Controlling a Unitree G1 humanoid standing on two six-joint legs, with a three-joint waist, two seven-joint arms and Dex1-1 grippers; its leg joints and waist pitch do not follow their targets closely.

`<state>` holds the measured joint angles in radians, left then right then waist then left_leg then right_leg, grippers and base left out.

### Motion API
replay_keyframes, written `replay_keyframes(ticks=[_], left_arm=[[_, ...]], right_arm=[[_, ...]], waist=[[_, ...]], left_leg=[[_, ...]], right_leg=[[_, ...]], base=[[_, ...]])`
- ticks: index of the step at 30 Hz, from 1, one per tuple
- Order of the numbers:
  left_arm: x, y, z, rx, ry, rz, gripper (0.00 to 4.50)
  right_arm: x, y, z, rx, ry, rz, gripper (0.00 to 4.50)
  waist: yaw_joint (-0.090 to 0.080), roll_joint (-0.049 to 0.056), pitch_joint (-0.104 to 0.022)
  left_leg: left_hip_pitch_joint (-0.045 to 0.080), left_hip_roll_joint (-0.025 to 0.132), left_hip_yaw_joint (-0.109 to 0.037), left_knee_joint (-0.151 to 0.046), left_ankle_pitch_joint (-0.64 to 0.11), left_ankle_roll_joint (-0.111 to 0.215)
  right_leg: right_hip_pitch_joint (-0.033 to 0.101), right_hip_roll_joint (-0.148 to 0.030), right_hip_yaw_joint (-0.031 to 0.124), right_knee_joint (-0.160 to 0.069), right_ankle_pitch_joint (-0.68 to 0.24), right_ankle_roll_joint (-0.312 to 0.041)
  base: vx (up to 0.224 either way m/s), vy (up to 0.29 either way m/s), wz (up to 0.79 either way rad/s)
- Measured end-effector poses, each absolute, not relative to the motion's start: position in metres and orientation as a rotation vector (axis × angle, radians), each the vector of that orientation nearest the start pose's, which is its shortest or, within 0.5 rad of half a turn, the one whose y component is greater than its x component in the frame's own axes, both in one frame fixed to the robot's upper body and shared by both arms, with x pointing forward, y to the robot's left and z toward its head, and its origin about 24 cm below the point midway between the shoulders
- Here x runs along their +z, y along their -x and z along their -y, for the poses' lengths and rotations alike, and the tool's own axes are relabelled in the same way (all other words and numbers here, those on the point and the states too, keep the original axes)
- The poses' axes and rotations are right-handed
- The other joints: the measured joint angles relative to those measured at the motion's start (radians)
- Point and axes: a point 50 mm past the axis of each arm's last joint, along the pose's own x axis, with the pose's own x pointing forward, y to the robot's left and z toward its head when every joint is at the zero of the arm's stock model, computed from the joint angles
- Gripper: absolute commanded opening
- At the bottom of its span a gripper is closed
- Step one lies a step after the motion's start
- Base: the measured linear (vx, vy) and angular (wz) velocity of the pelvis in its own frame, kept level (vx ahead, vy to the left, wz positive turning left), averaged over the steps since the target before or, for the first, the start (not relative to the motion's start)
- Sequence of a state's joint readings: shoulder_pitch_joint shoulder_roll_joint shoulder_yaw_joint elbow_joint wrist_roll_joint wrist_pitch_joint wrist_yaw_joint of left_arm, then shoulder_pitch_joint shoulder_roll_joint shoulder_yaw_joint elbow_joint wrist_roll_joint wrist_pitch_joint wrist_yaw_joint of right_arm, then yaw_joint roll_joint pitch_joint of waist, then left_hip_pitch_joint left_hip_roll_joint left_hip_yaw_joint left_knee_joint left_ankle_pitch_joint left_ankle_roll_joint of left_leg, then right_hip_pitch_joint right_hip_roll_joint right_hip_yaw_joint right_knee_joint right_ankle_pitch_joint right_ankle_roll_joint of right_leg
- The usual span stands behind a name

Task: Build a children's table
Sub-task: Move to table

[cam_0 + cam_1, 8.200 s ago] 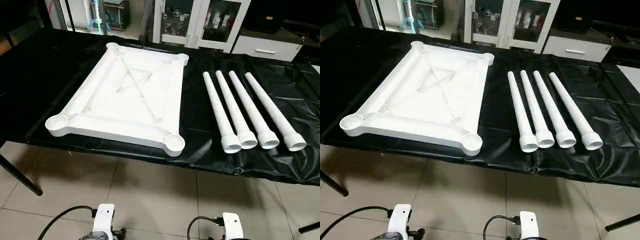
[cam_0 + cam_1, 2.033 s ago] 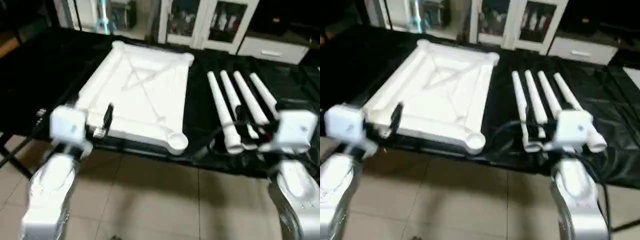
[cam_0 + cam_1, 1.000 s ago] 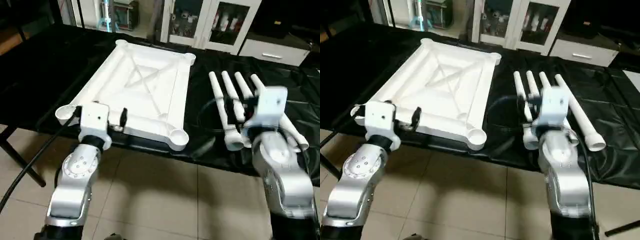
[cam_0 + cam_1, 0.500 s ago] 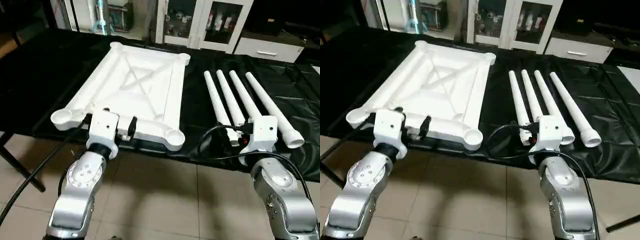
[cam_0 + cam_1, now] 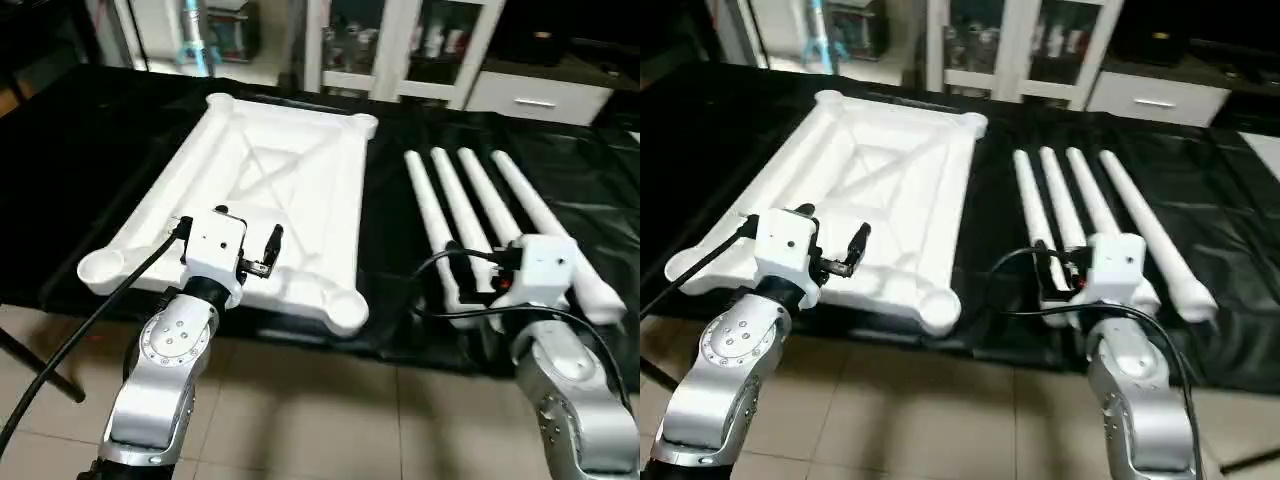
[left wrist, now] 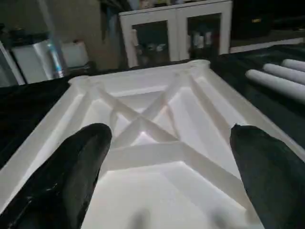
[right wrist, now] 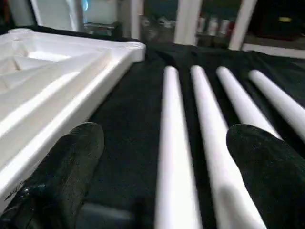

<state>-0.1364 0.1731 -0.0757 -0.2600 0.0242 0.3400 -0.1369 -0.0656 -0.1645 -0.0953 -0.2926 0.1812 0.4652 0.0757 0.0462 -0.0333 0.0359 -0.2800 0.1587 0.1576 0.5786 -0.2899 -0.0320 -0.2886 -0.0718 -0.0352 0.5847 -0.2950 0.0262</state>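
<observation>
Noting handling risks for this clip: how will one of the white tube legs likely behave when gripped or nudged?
Each leg is a round taper lying loose on the black cover, so a nudge would probably roll it in a curve. It looks hollow and stiff, likely light. Its smooth plastic may slip.

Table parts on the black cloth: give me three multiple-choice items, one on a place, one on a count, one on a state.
1. Where do the legs lie relative to the top?
A. On the robot's right of it
B. On the robot's left of it
C. Stacked on it

2. How many legs lie loose?
A. Two
B. Three
C. Four

3. How does the top lie?
A. Standing on fitted legs
B. Ribbed underside up, sockets empty
C. On edge against the cabinet

Answers:
1. A, the legs lie side by side on the cloth, apart from the top.
2. C, four tubes show in the head views.
3. B, the X brace faces up and a near corner socket is empty.
</observation>
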Motion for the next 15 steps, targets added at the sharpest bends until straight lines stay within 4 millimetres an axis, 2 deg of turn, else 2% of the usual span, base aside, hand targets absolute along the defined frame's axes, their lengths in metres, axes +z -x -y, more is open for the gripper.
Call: replay_keyframes(ticks=[2, 3, 4, 5, 6, 7, 8, 9, 10, 11, 12, 13, 14, 15], left_arm=[[0.103, -0.272, -0.145, -0.213, -0.207, 0.035, 4.47], [0.103, -0.272, -0.148, -0.198, -0.209, 0.032, 4.47], [0.103, -0.272, -0.152, -0.18, -0.212, 0.033, 4.47], [0.103, -0.273, -0.152, -0.177, -0.208, 0.032, 4.47], [0.102, -0.272, -0.145, -0.198, -0.193, 0.031, 4.47], [0.1, -0.271, -0.136, -0.231, -0.182, 0.027, 4.47], [0.099, -0.27, -0.133, -0.244, -0.184, 0.022, 4.47], [0.1, -0.27, -0.136, -0.236, -0.192, 0.025, 4.47], [0.102, -0.27, -0.139, -0.224, -0.197, 0.033, 4.47], [0.103, -0.268, -0.147, -0.202, -0.213, 0.036, 4.47], [0.101, -0.269, -0.157, -0.171, -0.227, 0.019, 4.47], [0.099, -0.27, -0.16, -0.16, -0.227, 0.009, 4.47], [0.099, -0.269, -0.159, -0.164, -0.224, 0.009, 4.47], [0.099, -0.269, -0.157, -0.171, -0.22, 0.009, 4.47]], right_arm=[[0.092, -0.264, 0.178, 0.076, -0.015, -0.081, 4.5], [0.095, -0.266, 0.172, 0.106, -0.018, -0.069, 4.5], [0.096, -0.267, 0.169, 0.117, -0.019, -0.063, 4.5], [0.096, -0.267, 0.173, 0.108, -0.01, -0.066, 4.5], [0.091, -0.263, 0.181, 0.084, 0.005, -0.09, 4.5], [0.086, -0.262, 0.189, 0.054, 0.015, -0.114, 4.5], [0.085, -0.262, 0.194, 0.036, 0.028, -0.125, 4.5], [0.087, -0.263, 0.193, 0.042, 0.03, -0.115, 4.5], [0.092, -0.265, 0.192, 0.05, 0.032, -0.096, 4.5], [0.094, -0.269, 0.183, 0.076, 0.012, -0.084, 4.5], [0.093, -0.268, 0.173, 0.114, -0.002, -0.085, 4.5], [0.092, -0.268, 0.171, 0.125, 0.001, -0.089, 4.5], [0.092, -0.268, 0.173, 0.12, 0.01, -0.09, 4.5], [0.092, -0.267, 0.177, 0.109, 0.016, -0.09, 4.5]], waist=[[-0.008, -0.006, -0.003], [-0.015, -0.016, -0.006], [-0.019, -0.025, -0.012], [-0.017, -0.033, -0.01], [-0.012, -0.034, -0.008], [-0.003, -0.031, -0.006], [0.018, -0.027, -0.006], [0.037, -0.015, -0.007], [0.045, 0.012, -0.01], [0.05, 0.033, -0.009], [0.042, 0.019, -0.01], [0.037, 0.011, -0.014], [0.036, 0.01, -0.014], [0.031, 0.007, -0.013]], left_leg=[[0.006, -0.005, -0.02, 0.01, -0.017, 0.005], [0.017, -0.017, -0.039, 0.014, -0.031, 0.002], [0.023, -0.029, -0.056, 0.02, -0.045, 0.008], [0.009, -0.047, -0.067, 0.065, -0.07, 0.047], [-0.007, -0.047, -0.068, 0.12, -0.075, 0.126], [-0.043, -0.049, -0.069, 0.191, -0.069, 0.139], [-0.09, -0.058, -0.068, 0.216, -0.056, 0.113], [-0.116, -0.053, -0.069, 0.167, -0.035, 0.082], [-0.127, -0.03, -0.072, 0.077, -0.004, 0.055], [-0.127, -0.015, -0.094, 0.099, 0.051, 0.022], [-0.123, -0.025, -0.093, 0.103, 0.043, 0.026], [-0.12, -0.026, -0.093, 0.104, 0.039, 0.031], [-0.115, -0.026, -0.091, 0.103, 0.035, 0.035], [-0.102, -0.029, -0.084, 0.1, 0.03, 0.033]], right_leg=[[-0.013, -0.006, -0.003, 0.037, -0.023, -0.006], [-0.039, -0.017, -0.006, 0.093, -0.035, -0.011], [-0.057, -0.024, -0.005, 0.108, -0.043, -0.008], [-0.037, -0.016, 0.017, 0.105, -0.063, 0.004], [-0.014, -0.005, 0.036, 0.099, -0.074, 0.001], [0.016, 0.008, 0.059, 0.08, -0.075, 0.0], [0.045, 0.019, 0.076, 0.051, -0.073, 0.003], [0.064, 0.032, 0.072, 0.036, -0.073, 0.004], [0.079, 0.053, 0.045, 0.03, -0.077, 0.0], [0.077, 0.058, -0.002, 0.072, -0.103, 0.0], [0.042, 0.042, -0.02, 0.149, -0.108, -0.009], [0.002, 0.04, -0.025, 0.202, -0.107, -0.006], [-0.039, 0.042, -0.028, 0.213, -0.102, 0.004], [-0.087, 0.038, -0.029, 0.207, -0.09, 0.022]], base=[[0.141, -0.033, 0.17], [0.117, -0.072, -0.01], [0.072, -0.09, -0.23], [0.072, -0.09, -0.23], [0.103, -0.015, 0.08], [0.154, 0.081, 0.38], [0.154, 0.081, 0.38], [0.058, 0.07, 0.17], [-0.082, 0.043, -0.06], [-0.082, 0.043, -0.06], [0.0, 0.0, 0.0], [0.141, -0.008, 0.05], [0.141, -0.008, 0.05], [0.076, 0.032, 0.03]])
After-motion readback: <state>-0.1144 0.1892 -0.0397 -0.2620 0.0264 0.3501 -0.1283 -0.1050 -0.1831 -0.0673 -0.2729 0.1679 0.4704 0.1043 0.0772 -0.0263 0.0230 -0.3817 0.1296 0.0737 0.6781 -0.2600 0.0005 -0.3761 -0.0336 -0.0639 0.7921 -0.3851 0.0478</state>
